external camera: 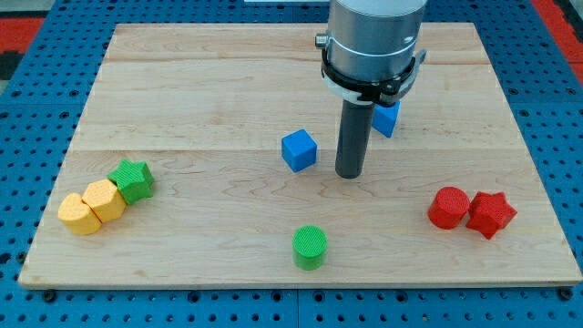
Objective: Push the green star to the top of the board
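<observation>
Touching nothing, my tip [350,173] beside blue cube [299,150]

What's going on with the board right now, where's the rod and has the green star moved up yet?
Not yet. My tip rests mid-board, just to the right of the blue cube, with a second blue block partly hidden behind the rod. The green star sits far off at the view's lower left, touching the yellow hexagon, nowhere near the top edge. The green cylinder is near the bottom, and the red cylinder and red star are at the right.
</observation>
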Tool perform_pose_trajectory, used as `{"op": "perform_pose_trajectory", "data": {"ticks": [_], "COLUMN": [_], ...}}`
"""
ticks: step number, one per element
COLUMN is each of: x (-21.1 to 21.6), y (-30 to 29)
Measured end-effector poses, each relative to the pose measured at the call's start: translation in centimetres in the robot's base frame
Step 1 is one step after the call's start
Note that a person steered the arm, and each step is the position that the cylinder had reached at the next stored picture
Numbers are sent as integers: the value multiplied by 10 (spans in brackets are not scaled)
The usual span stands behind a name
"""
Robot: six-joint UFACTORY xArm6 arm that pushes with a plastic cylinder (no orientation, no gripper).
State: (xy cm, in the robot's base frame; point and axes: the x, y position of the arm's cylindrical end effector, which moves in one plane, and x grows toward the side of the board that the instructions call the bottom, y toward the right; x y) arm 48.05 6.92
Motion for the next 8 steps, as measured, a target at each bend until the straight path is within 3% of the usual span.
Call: {"op": "perform_pose_trajectory", "data": {"ticks": [3,7,8], "x": [45,56,52], "y": [21,-119,-180]}}
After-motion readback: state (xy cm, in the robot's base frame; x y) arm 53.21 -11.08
